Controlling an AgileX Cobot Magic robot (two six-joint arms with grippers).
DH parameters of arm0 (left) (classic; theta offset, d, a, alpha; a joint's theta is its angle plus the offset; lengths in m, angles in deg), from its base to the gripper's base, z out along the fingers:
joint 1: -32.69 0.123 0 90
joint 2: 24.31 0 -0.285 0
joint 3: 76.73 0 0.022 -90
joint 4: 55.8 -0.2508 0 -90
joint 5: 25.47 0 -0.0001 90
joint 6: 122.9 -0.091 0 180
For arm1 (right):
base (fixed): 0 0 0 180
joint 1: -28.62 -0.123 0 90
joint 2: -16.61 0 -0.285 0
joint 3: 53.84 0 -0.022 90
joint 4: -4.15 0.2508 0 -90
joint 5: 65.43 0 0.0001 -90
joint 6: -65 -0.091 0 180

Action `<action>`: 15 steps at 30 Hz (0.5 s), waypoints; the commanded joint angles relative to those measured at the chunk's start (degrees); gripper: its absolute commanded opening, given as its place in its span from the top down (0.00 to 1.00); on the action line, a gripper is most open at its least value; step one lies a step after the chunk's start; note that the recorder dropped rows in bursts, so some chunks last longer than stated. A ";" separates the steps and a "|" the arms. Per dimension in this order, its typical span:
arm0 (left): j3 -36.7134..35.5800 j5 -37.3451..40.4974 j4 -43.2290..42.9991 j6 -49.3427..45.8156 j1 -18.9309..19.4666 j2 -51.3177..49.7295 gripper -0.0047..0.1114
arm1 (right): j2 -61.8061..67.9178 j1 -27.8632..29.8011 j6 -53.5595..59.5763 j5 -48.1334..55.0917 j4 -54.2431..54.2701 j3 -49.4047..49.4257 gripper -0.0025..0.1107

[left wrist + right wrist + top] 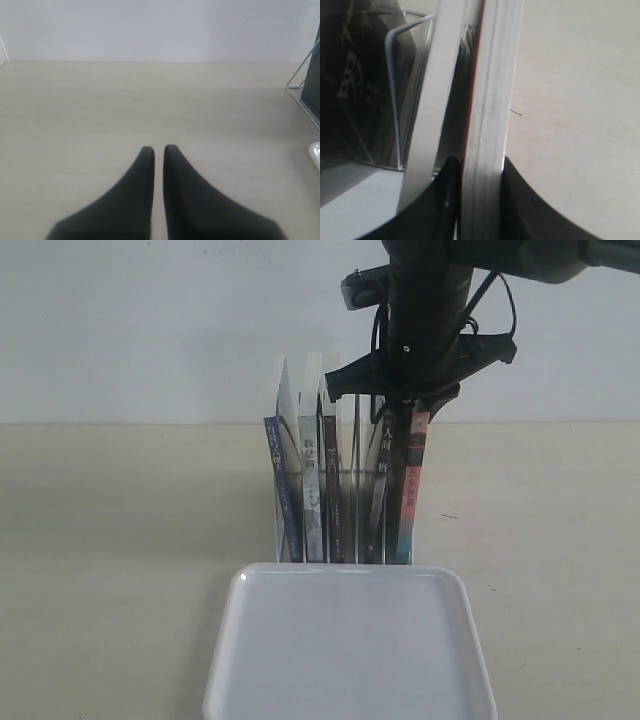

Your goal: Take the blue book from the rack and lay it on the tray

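Looking at the exterior view, we find the thin blue book with white characters on its spine [283, 490] standing at the left end of the small metal wire upright rack [284, 390], leaning a little, with a grey-spined book [311, 490] just beside it. The rack stands on the pale beige worktop [120, 540], directly behind the white glossy rectangular tray [232, 640].

The right hand [405, 410] is at the opposite, right end of the rack, well apart from the blue book and separated from it by the other books. It is over the top of the red-and-teal-spined book [416, 490]. In the right wrist view we see its two black fingers [520, 200] pressed against both sides of that book, closed on it, with the white page edge and a thin red cover line between them.

The left hand [158, 150] hovers low over bare worktop, away from the books. Its dark fingers [142, 190] are drawn almost together, leaving only a narrow slit, and hold nothing. A corner of the rack and a sliver of the tray sit at the edge of that view.
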 commanded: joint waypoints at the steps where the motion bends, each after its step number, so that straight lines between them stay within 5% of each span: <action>1: -0.22 -0.45 -0.17 -0.12 -0.46 0.13 0.91 | 0.37 0.38 0.09 1.39 -0.97 -0.20 0.98; 15: -0.22 -0.45 -0.17 -0.12 -0.46 0.13 0.91 | -7.93 0.38 0.09 0.06 -2.07 -6.01 0.98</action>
